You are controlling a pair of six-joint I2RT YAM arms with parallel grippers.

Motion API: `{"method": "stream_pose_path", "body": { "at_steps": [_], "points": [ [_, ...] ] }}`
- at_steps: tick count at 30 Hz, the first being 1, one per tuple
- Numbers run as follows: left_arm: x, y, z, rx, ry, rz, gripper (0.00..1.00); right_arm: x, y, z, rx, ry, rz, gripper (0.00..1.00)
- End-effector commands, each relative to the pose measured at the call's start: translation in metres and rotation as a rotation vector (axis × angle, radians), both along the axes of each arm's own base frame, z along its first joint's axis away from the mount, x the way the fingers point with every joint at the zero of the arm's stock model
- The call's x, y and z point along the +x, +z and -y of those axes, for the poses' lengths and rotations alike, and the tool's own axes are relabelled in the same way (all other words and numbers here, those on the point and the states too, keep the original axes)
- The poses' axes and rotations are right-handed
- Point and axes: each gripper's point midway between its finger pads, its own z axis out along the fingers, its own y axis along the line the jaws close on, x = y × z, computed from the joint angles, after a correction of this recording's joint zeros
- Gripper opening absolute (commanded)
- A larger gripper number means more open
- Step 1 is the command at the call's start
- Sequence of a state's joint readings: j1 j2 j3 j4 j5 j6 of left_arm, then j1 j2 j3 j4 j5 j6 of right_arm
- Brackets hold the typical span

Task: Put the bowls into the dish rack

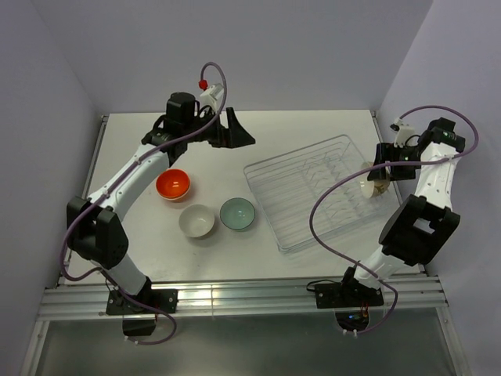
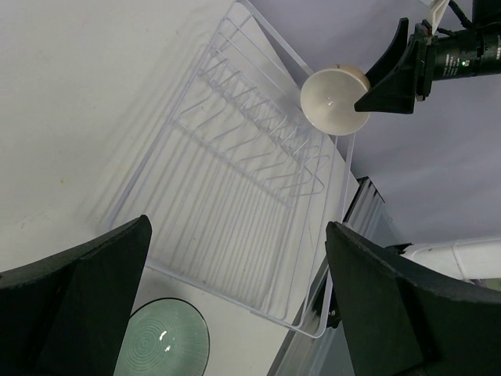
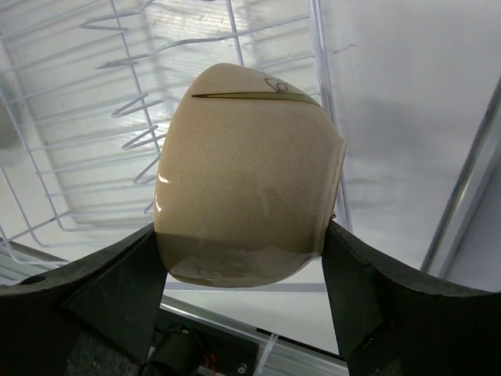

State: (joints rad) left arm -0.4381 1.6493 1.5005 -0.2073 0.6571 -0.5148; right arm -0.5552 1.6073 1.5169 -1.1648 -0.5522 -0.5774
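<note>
Pinching beige bowl point(image 3: 246, 176), right end effector point(image 3: 244, 251) hovers.

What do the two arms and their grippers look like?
The left arm and right arm have white links and black joint housings. A thin purple cable runs along each. The left gripper and right gripper have black, wedge-shaped fingers. A small red piece sits by the left arm's cable.

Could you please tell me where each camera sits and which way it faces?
Top external: above and behind, looking down on left arm and right arm.
Left wrist: faces the dish rack; left end effector's fingers at bottom corners.
Right wrist: faces the cream bowl clamped in the right end effector.
Shared: all show rack and bowl.
</note>
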Motion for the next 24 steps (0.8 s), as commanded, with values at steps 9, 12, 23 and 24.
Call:
{"method": "stream_pose_path", "body": {
  "at_steps": [9, 12, 23, 24],
  "points": [
    [-0.006, 0.018, -0.021, -0.005, 0.021, 0.063, 0.99, 0.005, 0.010, 0.019, -0.209, 0.033, 0.052, 0.00],
    [-0.006, 0.019, -0.025, -0.008, 0.030, 0.064, 0.99, 0.005, 0.007, 0.017, -0.272, 0.032, 0.056, 0.00],
    [-0.006, 0.022, -0.035, -0.010, 0.047, 0.078, 1.00, -0.006, -0.007, 0.008, -0.459, 0.064, 0.029, 0.00],
    [-0.006, 0.022, -0.035, -0.011, 0.049, 0.080, 0.99, -0.007, -0.009, 0.004, -0.458, 0.075, 0.027, 0.00]
  ]
}}
